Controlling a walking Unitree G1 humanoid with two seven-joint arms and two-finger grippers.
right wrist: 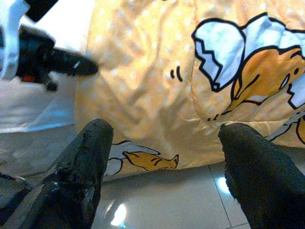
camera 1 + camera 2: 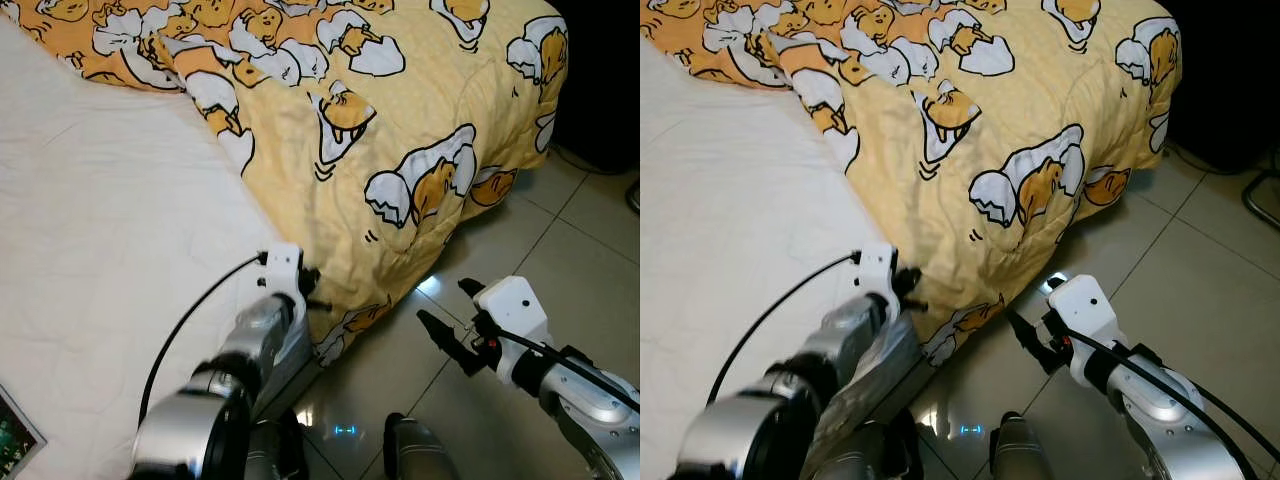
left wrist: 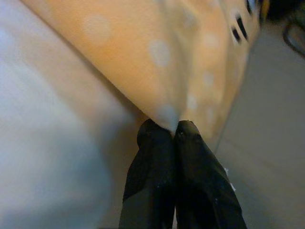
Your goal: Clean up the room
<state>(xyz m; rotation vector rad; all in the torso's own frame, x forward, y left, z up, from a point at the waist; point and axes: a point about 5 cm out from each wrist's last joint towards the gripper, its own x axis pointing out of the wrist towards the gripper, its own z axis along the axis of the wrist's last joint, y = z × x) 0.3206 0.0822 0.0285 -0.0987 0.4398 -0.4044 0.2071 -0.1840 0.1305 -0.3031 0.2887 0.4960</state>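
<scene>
**Pincer grips quilt at bed's edge**

Quilt, yellow and printed with cartoon egg figures, covers the far end of the bed and hangs over its side toward the tiled floor. Left pincer, fingers pressed together, is clamped on the quilt's lower edge where it meets the bare white mattress. Right pincer, fingers spread apart, hovers over the floor just beside the draped quilt corner.

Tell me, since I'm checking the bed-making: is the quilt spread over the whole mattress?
No. The quilt covers just one side; bare white mattress shows beside it. The left pincer is shut on its edge.
</scene>
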